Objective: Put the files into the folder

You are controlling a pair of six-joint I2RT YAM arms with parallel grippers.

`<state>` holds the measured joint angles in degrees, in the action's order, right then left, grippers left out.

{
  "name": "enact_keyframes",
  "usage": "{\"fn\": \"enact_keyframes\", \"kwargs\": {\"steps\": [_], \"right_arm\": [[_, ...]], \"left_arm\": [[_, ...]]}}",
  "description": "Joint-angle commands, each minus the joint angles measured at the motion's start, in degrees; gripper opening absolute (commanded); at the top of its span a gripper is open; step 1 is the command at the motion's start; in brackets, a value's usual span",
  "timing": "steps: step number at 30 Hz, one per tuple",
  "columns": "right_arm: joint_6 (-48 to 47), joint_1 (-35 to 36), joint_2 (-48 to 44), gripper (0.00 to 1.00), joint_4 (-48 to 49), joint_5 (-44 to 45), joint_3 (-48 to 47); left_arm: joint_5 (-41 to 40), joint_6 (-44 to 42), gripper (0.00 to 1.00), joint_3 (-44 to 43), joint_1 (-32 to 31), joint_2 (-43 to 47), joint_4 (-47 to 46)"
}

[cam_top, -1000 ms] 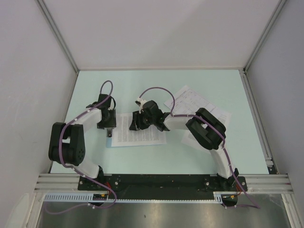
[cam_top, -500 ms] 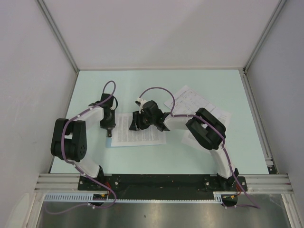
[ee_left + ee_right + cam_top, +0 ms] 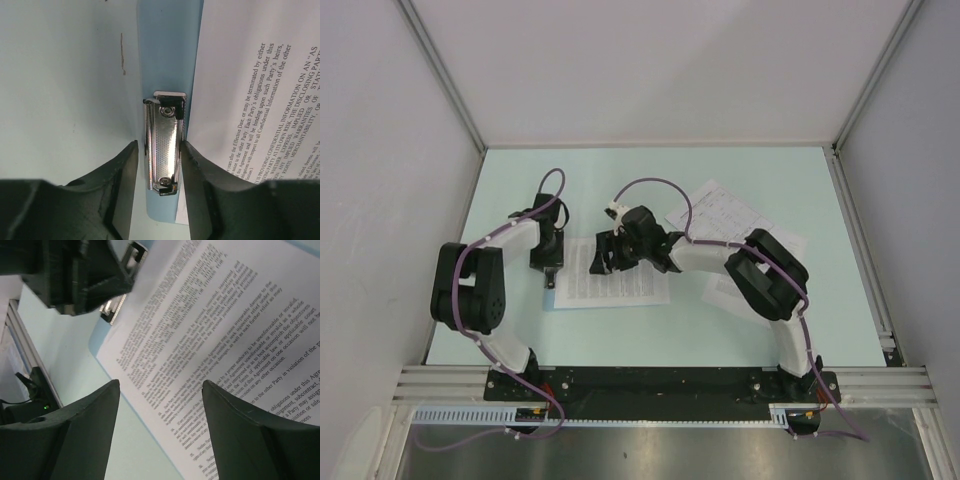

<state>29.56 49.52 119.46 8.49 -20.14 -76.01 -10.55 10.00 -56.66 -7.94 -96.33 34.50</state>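
Note:
The light-blue folder (image 3: 167, 50) lies flat, its silver clip (image 3: 162, 142) at the left end. A text sheet (image 3: 620, 280) lies on it, its edge beside the clip, not under it (image 3: 250, 75). My left gripper (image 3: 159, 150) is low over the clip, one finger close on each side, a thin gap on the left. It also shows in the top view (image 3: 549, 272). My right gripper (image 3: 161, 385) is open and empty just above the sheet (image 3: 210, 330), near its left half (image 3: 603, 258). More files (image 3: 720, 212) lie at the back right, partly under the right arm.
The pale green table (image 3: 650, 180) is fenced by white walls, with a metal rail (image 3: 865, 250) along the right edge. The right arm's elbow (image 3: 765, 275) hangs over the loose sheets. The purple cables (image 3: 650, 185) arch over both wrists.
The left arm's elbow has swung right and back with its gripper staying at the clip. The right wrist has shifted slightly back. The sheet has not visibly moved.

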Motion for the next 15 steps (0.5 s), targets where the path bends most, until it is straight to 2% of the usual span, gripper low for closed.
{"fn": "enact_keyframes", "kwargs": {"steps": [1,4,6,8,9,11,15], "right_arm": [[-1.7,-0.3,-7.6,0.72,-2.8,0.7,-0.9],[-1.4,-0.6,-7.6,0.71,-3.2,0.3,-0.9],[-1.4,-0.7,-7.5,0.71,-3.8,0.2,-0.9],[-1.6,-1.2,-7.9,0.71,-5.5,0.8,-0.9],[-1.9,-1.4,-8.4,0.71,-7.2,1.3,-0.9],[-2.8,-2.1,-9.9,0.71,-8.1,2.6,-0.6],[-4.7,-4.3,-11.7,0.74,-13.3,4.4,0.4]], "left_arm": [[0.2,-0.2,0.48,1.8,-0.2,-2.5,-2.8],[1.2,-0.6,0.49,1.8,-0.2,-3.2,-2.8],[2.9,-0.9,0.47,2.0,-0.2,-3.5,-3.2],[3.8,-0.8,0.41,2.0,-0.2,-4.0,-3.4],[3.9,-0.9,0.34,2.0,-0.2,-4.0,-3.4],[4.0,-1.1,0.29,1.9,-0.1,-4.0,-3.4],[5.3,-1.2,0.11,2.2,-0.1,-3.3,-3.2]]}}
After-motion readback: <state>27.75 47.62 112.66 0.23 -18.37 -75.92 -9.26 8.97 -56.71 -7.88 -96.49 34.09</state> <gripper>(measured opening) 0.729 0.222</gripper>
